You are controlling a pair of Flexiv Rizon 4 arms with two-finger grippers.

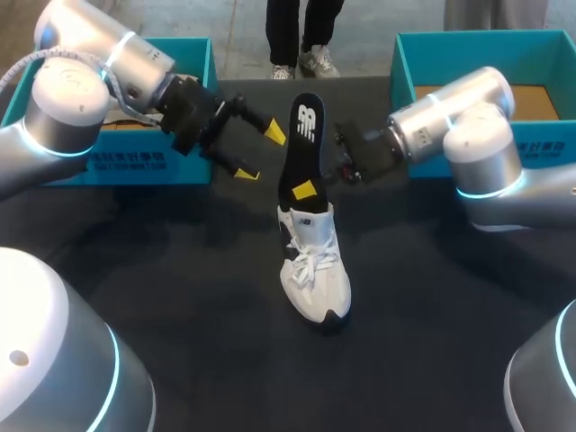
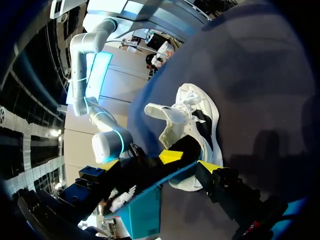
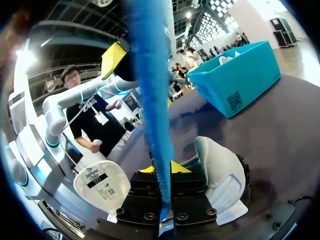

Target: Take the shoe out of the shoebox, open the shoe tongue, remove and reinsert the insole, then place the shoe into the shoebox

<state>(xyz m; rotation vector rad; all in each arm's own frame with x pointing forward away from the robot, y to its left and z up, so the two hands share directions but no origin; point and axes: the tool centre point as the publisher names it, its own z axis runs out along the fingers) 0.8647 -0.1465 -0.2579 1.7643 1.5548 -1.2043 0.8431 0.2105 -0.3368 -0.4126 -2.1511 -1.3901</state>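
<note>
White shoe [image 1: 315,270] stands upright mid-table [image 1: 180,297], toe toward the robot. Right gripper [image 1: 308,190] is clenched on the black insole [image 1: 304,135], which rises on end from the shoe's opening. Left gripper [image 1: 255,151] is spread wide, holding nothing, just beside the insole. 2 teal boxes at the far edge: left box [image 1: 135,162] and right box [image 1: 540,54], each partly hidden by an arm.

shoe [image 1: 315,270]: woven cloth, matt, cloth laces | insole [image 1: 301,153] above shoe: smooth, matt | table [image 1: 180,270] under shoe: dark, matt, smooth
</note>
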